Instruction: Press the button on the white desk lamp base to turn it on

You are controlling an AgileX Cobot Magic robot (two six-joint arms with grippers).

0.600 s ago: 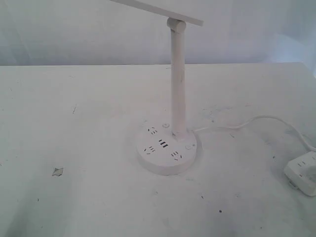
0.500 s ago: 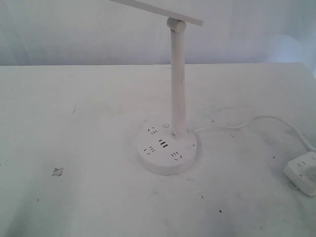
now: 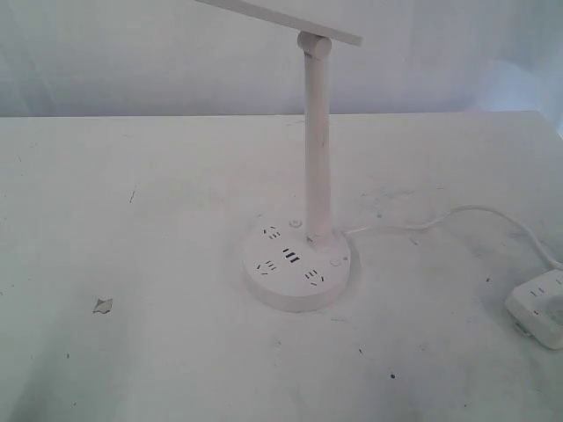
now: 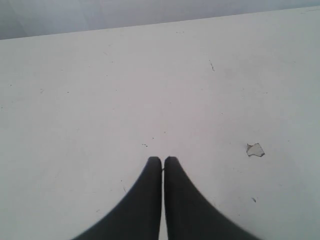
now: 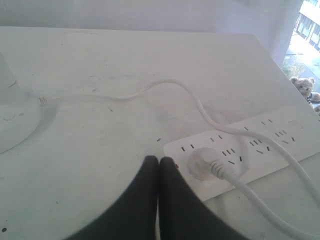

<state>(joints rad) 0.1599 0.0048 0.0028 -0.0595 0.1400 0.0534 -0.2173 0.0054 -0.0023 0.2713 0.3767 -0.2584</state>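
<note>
The white desk lamp base point(image 3: 296, 265) is a round puck with dark socket holes and USB slots on top, standing mid-table. A slim white pole point(image 3: 317, 141) rises from it to a flat lamp head point(image 3: 281, 18). A small round button point(image 3: 335, 261) shows on the base's right side, another point(image 3: 296, 224) at its back. Neither gripper shows in the exterior view. My left gripper point(image 4: 162, 161) is shut over bare table, holding nothing. Also shut and empty, my right gripper point(image 5: 159, 161) hovers beside the power strip point(image 5: 240, 147); the base's edge point(image 5: 15, 122) lies close by.
A white power strip point(image 3: 537, 309) lies at the right edge with a plug point(image 5: 202, 162) in it. Its cord point(image 3: 440, 218) runs to the lamp base. A chipped spot point(image 3: 103, 305) marks the table on the left. A teddy bear point(image 5: 305, 87) sits beyond the table.
</note>
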